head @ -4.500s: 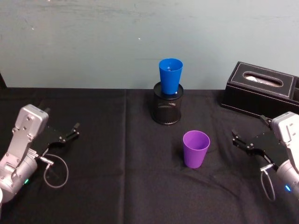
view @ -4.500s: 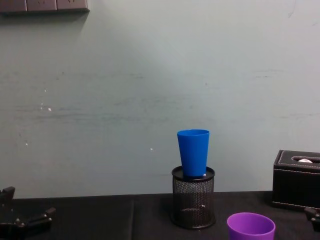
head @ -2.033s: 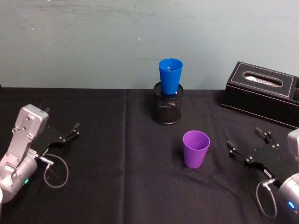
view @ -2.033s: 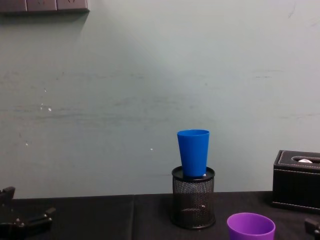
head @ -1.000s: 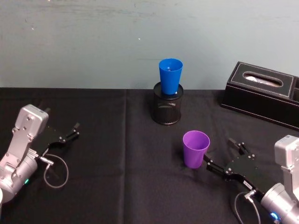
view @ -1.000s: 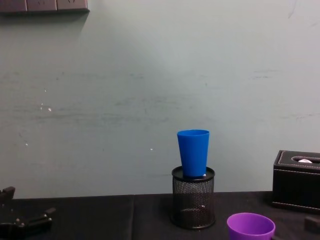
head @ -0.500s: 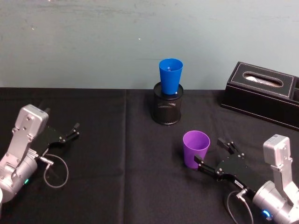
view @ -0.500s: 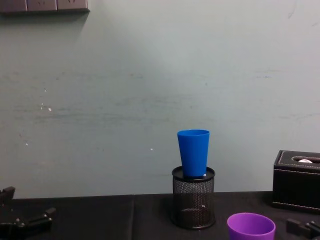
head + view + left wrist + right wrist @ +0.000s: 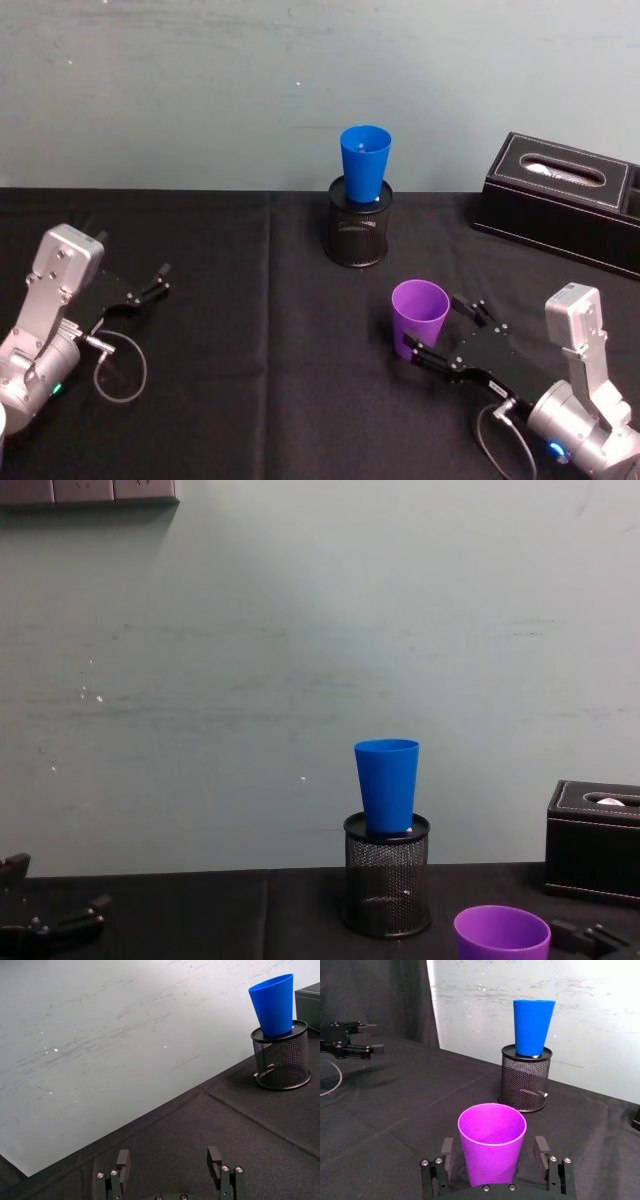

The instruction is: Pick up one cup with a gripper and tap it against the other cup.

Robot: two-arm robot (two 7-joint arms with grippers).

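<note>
On black cloth point(image 9: 250, 390), in front of the holder point(image 9: 358, 236) bearing the blue cup point(image 9: 365, 163), the right gripper point(image 9: 430, 323) straddles the purple cup point(image 9: 419, 312), jaws spread. Squeezing gently at mid-height should prevent tipping. Left gripper point(image 9: 155, 282) idles, spread, well left of the holder.

The tablecloth point(image 9: 250, 400) is matt black woven cloth, creased left of the holder point(image 9: 358, 238). The holder is black metal wire mesh. The blue cup point(image 9: 364, 163) on the holder and the purple cup point(image 9: 419, 318) in front of it are smooth plastic with a slight sheen. The box point(image 9: 560, 205) right of the holder is black, leather-look, with pale stitching. The wall point(image 9: 200, 90) behind the holder is matt paint, scuffed. The left gripper point(image 9: 168, 1155) and right gripper point(image 9: 493, 1145) are matt black with bright metal screws.
</note>
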